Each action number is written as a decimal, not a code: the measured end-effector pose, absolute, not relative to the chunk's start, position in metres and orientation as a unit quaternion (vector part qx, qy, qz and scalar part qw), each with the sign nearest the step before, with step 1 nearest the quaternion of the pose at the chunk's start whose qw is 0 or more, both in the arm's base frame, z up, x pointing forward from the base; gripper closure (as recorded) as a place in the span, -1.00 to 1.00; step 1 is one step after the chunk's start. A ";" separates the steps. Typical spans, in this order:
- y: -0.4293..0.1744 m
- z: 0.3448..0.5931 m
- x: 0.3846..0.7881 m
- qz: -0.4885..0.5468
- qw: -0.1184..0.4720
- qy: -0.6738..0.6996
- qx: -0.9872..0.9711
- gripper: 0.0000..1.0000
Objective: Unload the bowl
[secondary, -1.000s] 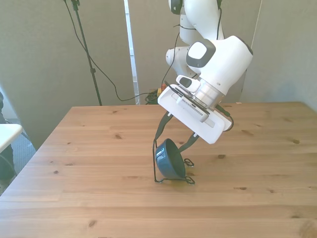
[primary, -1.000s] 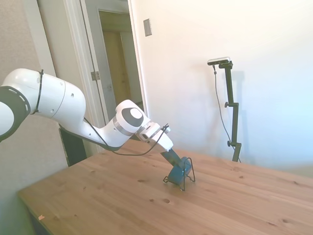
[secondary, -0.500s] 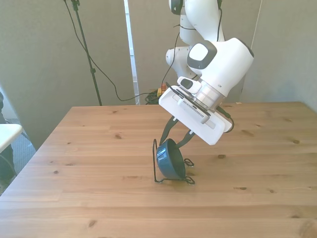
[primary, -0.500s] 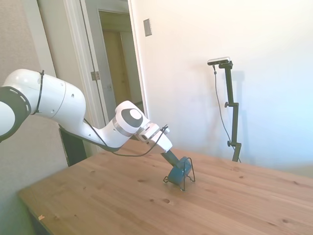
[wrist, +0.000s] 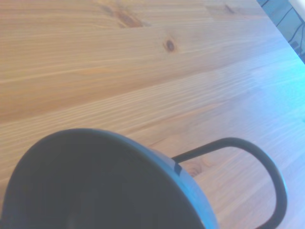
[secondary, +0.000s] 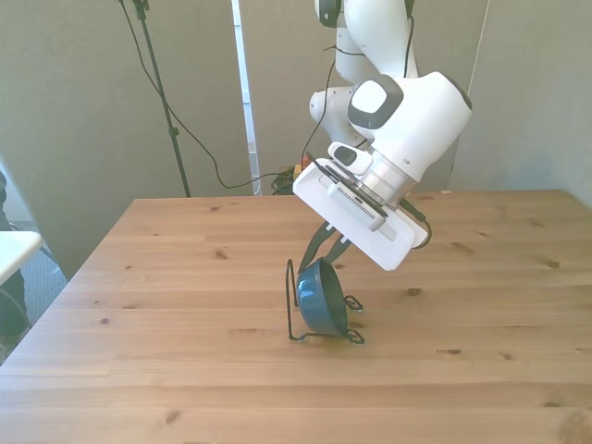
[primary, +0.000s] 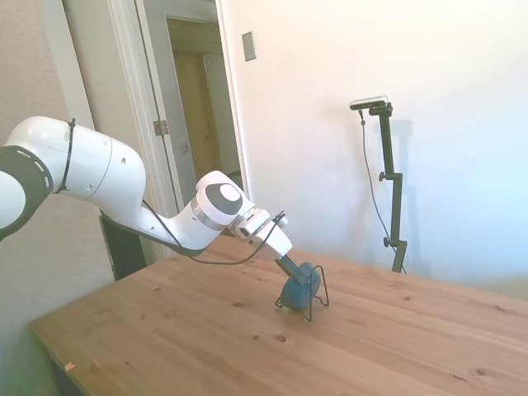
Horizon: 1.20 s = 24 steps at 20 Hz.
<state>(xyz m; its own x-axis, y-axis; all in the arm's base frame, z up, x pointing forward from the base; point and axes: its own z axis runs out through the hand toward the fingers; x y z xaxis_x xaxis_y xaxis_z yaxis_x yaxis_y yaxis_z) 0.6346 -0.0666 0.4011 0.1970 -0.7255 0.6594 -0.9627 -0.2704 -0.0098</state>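
Bowl [secondary: 320, 296]: teal-blue, standing on edge in the stand, mouth turned toward the front view's right; near the table's middle. In the wrist view its dark inside [wrist: 90, 186] fills the near field.
Stand [secondary: 292, 301]: thin dark wire; one upright loop just at the bowl's base side, feet on the wood. Wire loop [wrist: 259, 162] shows just past the rim in the wrist view.
Gripper [secondary: 331, 252]: fingers drawn in narrow onto the bowl's upper rim; over the last second they went from a wide straddle to this near-closed pinch. Contact probably made, though the white hand hides the fingertips' roots.
Arm [primary: 132, 194]: reaches in low and slanted; little shift in pose across the second.
Table [secondary: 139, 277]: bare pine around the stand.
Change: fingers closed; bowl tipped slightly more upright in its slot.
Meaning: grasp looks taken; bowl not yet out of the stand. Lift clear of the loop comes next, minding that the wire may snag.
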 end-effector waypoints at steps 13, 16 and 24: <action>-0.048 0.434 0.625 0.299 0.194 -0.562 0.746 1.00; -0.034 0.437 0.621 0.301 0.185 -0.555 0.753 1.00; 0.023 0.449 0.594 0.253 0.049 -0.495 0.830 1.00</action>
<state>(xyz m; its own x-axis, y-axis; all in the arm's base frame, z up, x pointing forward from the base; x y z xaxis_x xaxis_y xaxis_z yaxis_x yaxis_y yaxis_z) 0.5937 0.0229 0.4490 0.3814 -0.7964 0.4693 -0.8465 -0.5049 -0.1688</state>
